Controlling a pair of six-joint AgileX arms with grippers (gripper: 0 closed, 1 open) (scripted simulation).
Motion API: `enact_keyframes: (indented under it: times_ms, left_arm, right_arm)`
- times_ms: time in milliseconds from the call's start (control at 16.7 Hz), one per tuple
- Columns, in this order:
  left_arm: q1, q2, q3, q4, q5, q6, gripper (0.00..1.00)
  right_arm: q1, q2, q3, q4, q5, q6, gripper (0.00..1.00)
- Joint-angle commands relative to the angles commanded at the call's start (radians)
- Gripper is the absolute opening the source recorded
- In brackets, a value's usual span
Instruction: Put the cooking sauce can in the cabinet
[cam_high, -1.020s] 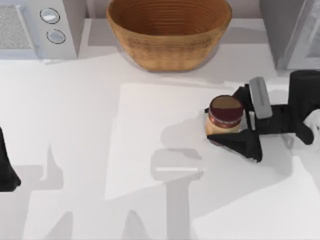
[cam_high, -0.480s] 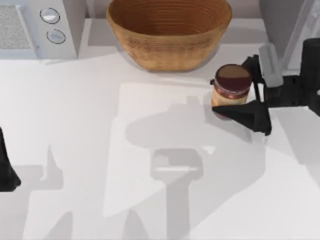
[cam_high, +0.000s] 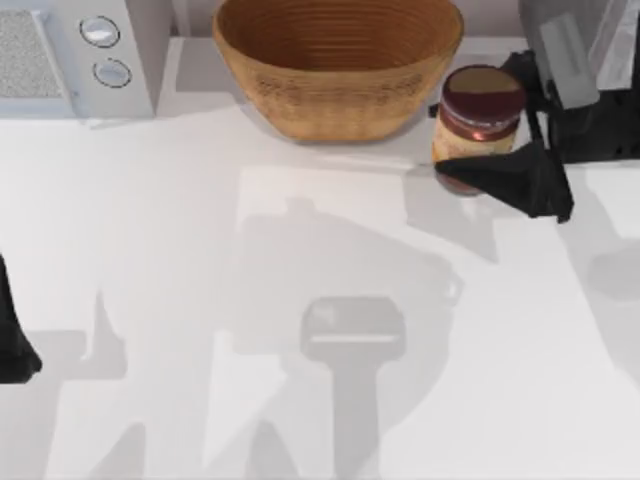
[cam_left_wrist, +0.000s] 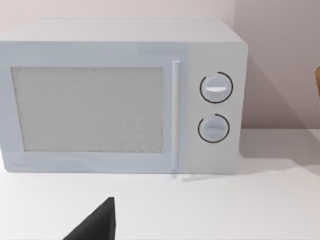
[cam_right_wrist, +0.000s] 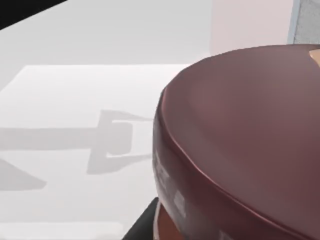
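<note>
The cooking sauce can (cam_high: 482, 112), with its dark maroon lid and orange label, hangs above the table at the back right, just right of the basket. My right gripper (cam_high: 481, 120) is shut on it, one black finger on each side of the jar. The grey cabinet (cam_high: 528, 18) stands at the back right corner, close behind the gripper and partly covered by it. The right wrist view has the can's maroon lid (cam_right_wrist: 240, 140) very close. My left arm (cam_high: 12, 345) is parked at the table's left edge.
A large woven basket (cam_high: 338, 65) stands at the back centre, close to the left of the held can. A white microwave (cam_high: 60, 50) with two round knobs occupies the back left, and the left wrist view faces that microwave (cam_left_wrist: 125, 100).
My right gripper has lifted the can off the table and carried it toward the back right, closer to the cabinet and beside the basket. The left arm has not moved.
</note>
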Motion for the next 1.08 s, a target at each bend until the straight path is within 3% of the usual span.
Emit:
enact_keyframes:
  times_ms: [300,540,780,1080]
  left_arm:
    - [0.000,0.000,0.000,0.000,0.000,0.000,1.00]
    - [0.000,0.000,0.000,0.000,0.000,0.000,1.00]
    - [0.000,0.000,0.000,0.000,0.000,0.000,1.00]
    - [0.000,0.000,0.000,0.000,0.000,0.000,1.00]
  right_arm:
    - [-0.005,-0.007,-0.006,0.002,0.007,0.003,0.00]
    - [-0.018,-0.153,-0.077,-0.015,0.109,0.033,0.00]
    - [-0.043,-0.443,-0.225,-0.059,0.305,0.101,0.00]
    - [-0.087,-0.933,-0.497,-0.154,0.641,0.230,0.00]
